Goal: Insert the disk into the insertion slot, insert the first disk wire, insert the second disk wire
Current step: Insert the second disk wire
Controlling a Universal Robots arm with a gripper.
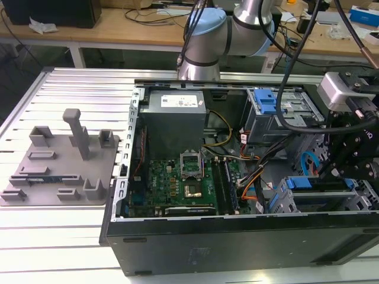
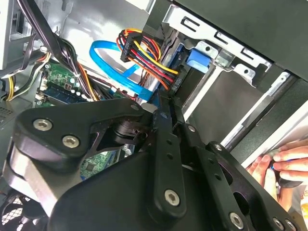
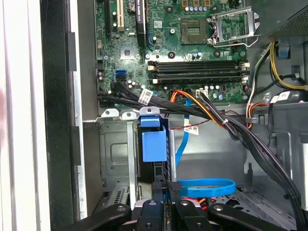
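Observation:
The disk (image 3: 154, 144) sits in the insertion slot (image 3: 115, 154) of the low grey cage, with its blue caddy end facing out; in the exterior view the disk (image 1: 302, 182) lies at the case's lower right. A black plug with red, yellow and orange wires (image 2: 144, 53) sits against the disk's end. Beside it, a blue flat wire (image 3: 207, 185) loops toward my gripper (image 3: 162, 186). In the second wrist view my gripper (image 2: 162, 103) has its fingers drawn together at the blue wire's (image 2: 110, 53) end, right at the disk. From the exterior view's right, my gripper (image 1: 331, 174) reaches into the cage.
The open computer case (image 1: 177, 236) holds a green motherboard (image 1: 183, 183), a grey power supply (image 1: 174, 112) and a taller cage with a blue latch (image 1: 266, 100). Black cable bundles (image 3: 240, 134) cross near the cage. A grey fixture plate (image 1: 59, 165) lies at the exterior view's left. A person's hand (image 2: 288, 163) rests outside the case.

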